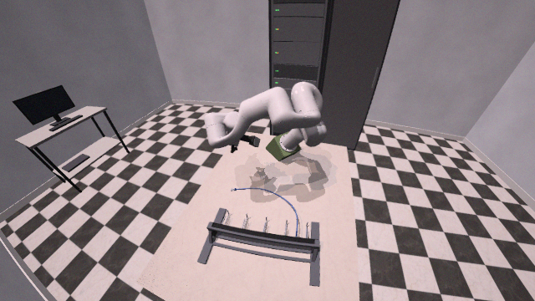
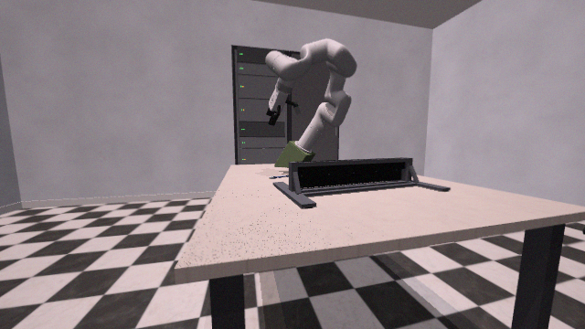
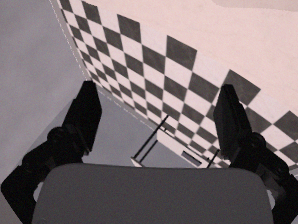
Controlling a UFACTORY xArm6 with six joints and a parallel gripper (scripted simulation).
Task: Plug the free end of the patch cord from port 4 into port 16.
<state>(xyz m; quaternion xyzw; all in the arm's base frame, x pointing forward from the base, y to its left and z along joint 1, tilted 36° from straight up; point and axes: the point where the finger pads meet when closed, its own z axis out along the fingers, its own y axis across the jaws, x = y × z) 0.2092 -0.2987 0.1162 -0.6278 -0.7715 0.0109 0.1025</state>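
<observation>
The dark grey rack (image 1: 261, 240) stands near the table's front in the top view and shows from its other side in the exterior view (image 2: 349, 175). A blue patch cord (image 1: 277, 201) rises from a port near the rack's right end and arcs left. Its free end (image 1: 233, 190) lies on the table behind the rack. My gripper (image 1: 243, 143) hangs open and empty high above the table's far left edge, well away from the cord. It also shows in the exterior view (image 2: 280, 111). In the wrist view the fingers frame the checkered floor and a distant desk.
The arm's green base (image 1: 281, 149) sits at the table's far end. A tall server cabinet (image 1: 330, 63) stands behind it. A desk with a monitor (image 1: 58, 121) stands at the left wall. The table edge runs close to the left of the cord's free end.
</observation>
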